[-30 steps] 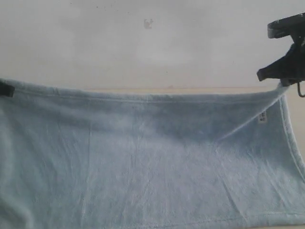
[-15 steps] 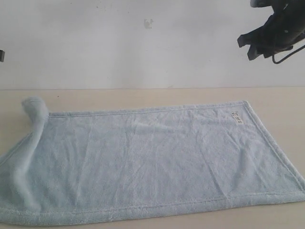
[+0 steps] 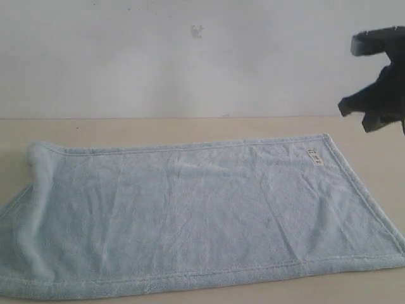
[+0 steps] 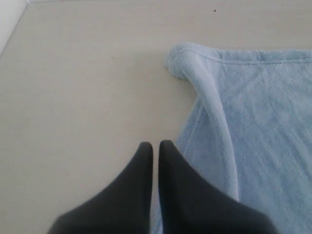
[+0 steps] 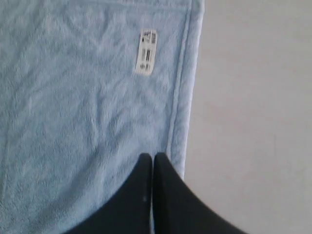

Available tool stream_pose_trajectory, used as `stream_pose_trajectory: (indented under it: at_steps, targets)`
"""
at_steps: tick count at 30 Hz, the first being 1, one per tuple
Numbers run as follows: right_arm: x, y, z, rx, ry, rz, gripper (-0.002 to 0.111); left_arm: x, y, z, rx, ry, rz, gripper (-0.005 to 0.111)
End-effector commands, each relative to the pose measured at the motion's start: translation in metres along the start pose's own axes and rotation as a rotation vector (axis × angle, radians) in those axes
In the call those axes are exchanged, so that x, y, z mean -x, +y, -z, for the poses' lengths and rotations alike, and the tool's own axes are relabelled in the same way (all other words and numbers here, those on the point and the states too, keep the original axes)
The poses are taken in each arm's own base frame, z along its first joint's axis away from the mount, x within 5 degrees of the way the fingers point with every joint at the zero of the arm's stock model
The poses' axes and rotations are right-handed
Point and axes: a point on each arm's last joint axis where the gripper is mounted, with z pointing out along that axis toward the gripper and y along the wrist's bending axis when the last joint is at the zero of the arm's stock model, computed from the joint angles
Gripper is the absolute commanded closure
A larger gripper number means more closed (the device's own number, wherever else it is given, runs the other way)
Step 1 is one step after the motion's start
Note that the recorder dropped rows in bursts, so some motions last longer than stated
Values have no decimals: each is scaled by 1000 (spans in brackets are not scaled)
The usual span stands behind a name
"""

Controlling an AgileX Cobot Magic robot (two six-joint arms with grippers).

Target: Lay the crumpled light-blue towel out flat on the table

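The pale-blue towel [image 3: 202, 215] lies spread out on the beige table [image 3: 158, 130], its white tag [image 3: 314, 156] near the far right corner. Its far left corner [image 3: 39, 155] is curled over into a soft ridge running down the left edge. My right gripper [image 3: 355, 117] hangs in the air off the towel's far right corner, apart from it. In the right wrist view that gripper [image 5: 152, 156] is shut and empty above the hem, near the tag [image 5: 146, 51]. My left gripper [image 4: 156, 145] is shut and empty over the towel's left edge, near the curled corner [image 4: 183, 58].
A grey-white wall [image 3: 190, 57] rises behind the table's far edge. Bare tabletop [image 4: 87, 87] lies to the left of the towel and bare tabletop [image 5: 248, 97] to its right. The towel's near hem reaches almost to the bottom of the exterior view.
A second ago both grippers held the towel's far corners up taut. They let go and the towel dropped flat. The raised left corner has since settled and the right gripper has come lower.
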Motion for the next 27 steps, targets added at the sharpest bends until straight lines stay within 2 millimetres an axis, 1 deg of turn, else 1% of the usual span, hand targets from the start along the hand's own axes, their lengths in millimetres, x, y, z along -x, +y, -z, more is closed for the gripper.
stream_pose_trajectory:
  at_steps: [1, 2, 3, 4, 5, 8, 10, 13, 14, 17, 21, 24, 27]
  targets:
    - [-43, 5, -3, -35, -55, 8, 108, -13, 1, 15, -37, 15, 32, 103]
    - [-53, 6, -9, -37, -52, 6, 108, -15, 1, 18, -49, 22, 30, 103]
    - [-70, 8, -18, -37, -34, 1, 108, -17, 0, 23, -74, 39, 20, 103]
    - [-77, 9, -23, -39, -30, -2, 108, -18, -1, 25, -91, 41, 17, 103]
    - [-88, 11, -31, -40, -20, -11, 108, -18, -3, 29, -121, 39, 14, 103]
    - [-96, 11, -36, -49, -40, -30, 108, -17, -4, 32, -145, 26, 24, 103]
    - [-103, 12, -43, -44, -4, -29, 108, -18, -4, 32, -148, 21, 23, 103]
    - [-113, 13, -62, -32, 62, -33, 108, -27, -7, 27, -159, 22, 23, 103]
    - [-118, 13, -73, -26, 99, -40, 108, -32, -8, 24, -168, 20, 27, 103]
    - [-125, 13, -91, -23, 141, -85, 108, -33, -9, 23, -172, 12, 27, 103]
    - [-128, 13, -98, -22, 158, -99, 108, -33, -9, 23, -172, 12, 27, 103]
    - [-129, 13, -98, -19, 171, -99, 108, -33, -9, 23, -172, 8, 28, 103]
    - [-137, 14, -97, -19, 234, -96, 108, -33, -9, 23, -172, 8, 28, 103]
